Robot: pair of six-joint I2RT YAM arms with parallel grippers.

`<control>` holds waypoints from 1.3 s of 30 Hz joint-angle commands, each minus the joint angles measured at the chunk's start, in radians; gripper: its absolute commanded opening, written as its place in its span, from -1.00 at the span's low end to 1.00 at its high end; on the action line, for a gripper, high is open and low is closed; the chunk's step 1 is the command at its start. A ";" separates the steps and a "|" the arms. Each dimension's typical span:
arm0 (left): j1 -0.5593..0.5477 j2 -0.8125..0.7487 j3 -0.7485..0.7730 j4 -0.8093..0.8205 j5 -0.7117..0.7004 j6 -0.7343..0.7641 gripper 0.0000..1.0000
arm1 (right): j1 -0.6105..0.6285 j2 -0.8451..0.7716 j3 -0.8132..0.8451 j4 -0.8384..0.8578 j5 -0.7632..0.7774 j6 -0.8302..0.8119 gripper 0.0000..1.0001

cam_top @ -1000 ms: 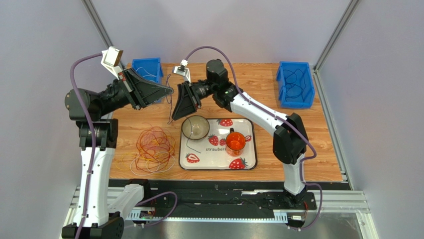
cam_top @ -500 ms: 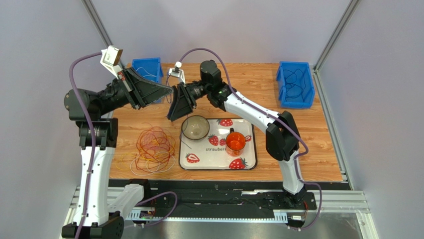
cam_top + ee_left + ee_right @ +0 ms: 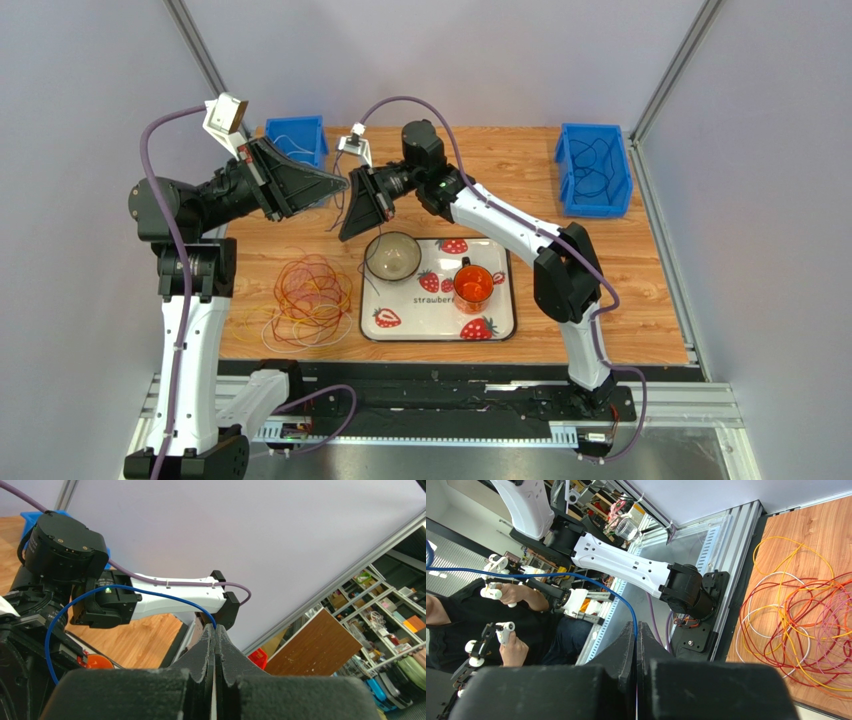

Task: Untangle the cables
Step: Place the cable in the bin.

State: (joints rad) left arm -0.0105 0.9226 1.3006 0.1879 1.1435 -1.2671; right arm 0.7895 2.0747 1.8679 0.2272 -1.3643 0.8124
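While both arms hang raised over left-centre table, left gripper (image 3: 215, 630) pinches shut on blue cable (image 3: 526, 573); right gripper (image 3: 636, 627) clamps same strand, likely spanning it taut for separation. Other cables (image 3: 310, 295) lie heaped on wood, just left of tray (image 3: 437, 337).

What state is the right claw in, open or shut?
Shut. In the right wrist view, the right claw has its jaws pressed together with no gap, pinching a blue cable that arcs away from the tips.
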 commanded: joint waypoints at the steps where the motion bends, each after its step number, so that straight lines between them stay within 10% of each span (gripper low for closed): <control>1: 0.004 -0.028 0.035 -0.127 0.004 0.128 -1.00 | -0.025 -0.059 0.016 -0.006 0.022 -0.021 -1.00; 6: 0.004 -0.071 0.071 -0.500 -0.077 0.363 -0.78 | -0.116 -0.125 0.048 -0.370 0.175 -0.240 -1.00; 9: 0.004 -0.094 0.066 -0.640 -0.165 0.483 0.22 | -0.183 -0.163 0.085 -0.549 0.304 -0.346 -1.00; 12: 0.004 -0.133 0.036 -0.701 -0.255 0.549 0.77 | -0.251 -0.218 0.082 -0.615 0.404 -0.369 -1.00; 24: 0.004 -0.140 0.098 -1.059 -0.527 0.817 0.81 | -0.463 -0.349 0.204 -0.834 0.689 -0.410 -1.00; 39: 0.006 -0.399 -0.211 -1.062 -0.791 0.890 0.72 | -0.647 -0.324 0.346 -0.999 0.976 -0.602 -1.00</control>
State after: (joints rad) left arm -0.0105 0.5774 1.1488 -0.8806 0.4370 -0.4179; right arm 0.1646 1.7531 2.1231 -0.7414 -0.4923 0.2821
